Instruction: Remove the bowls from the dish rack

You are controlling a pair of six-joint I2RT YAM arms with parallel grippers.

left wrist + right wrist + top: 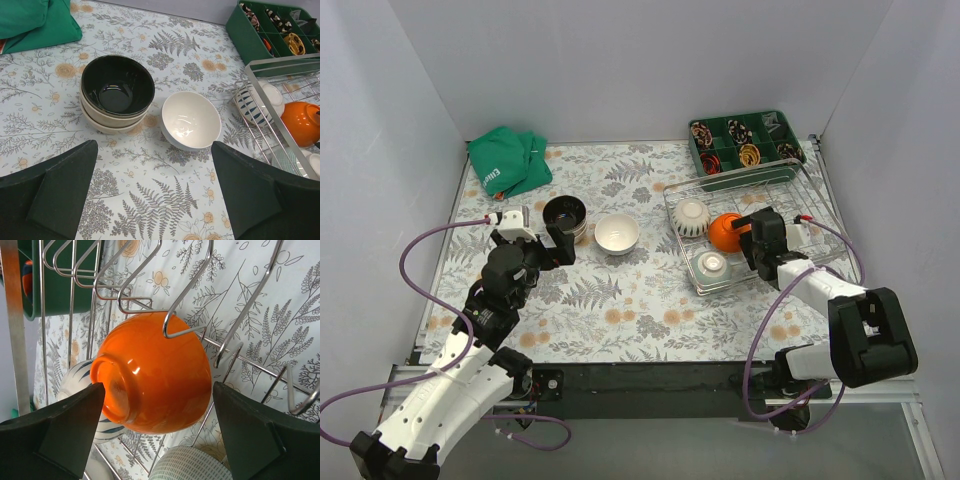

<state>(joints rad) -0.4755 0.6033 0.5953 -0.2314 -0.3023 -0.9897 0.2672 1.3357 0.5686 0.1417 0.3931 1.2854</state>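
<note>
Facing orange bowl [155, 375], right jaws spread

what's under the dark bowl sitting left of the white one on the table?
The dark bowl sits nested in a beige bowl, which sits in a cream bowl at the bottom. Only their rims and outer walls show; their insides are covered.
</note>
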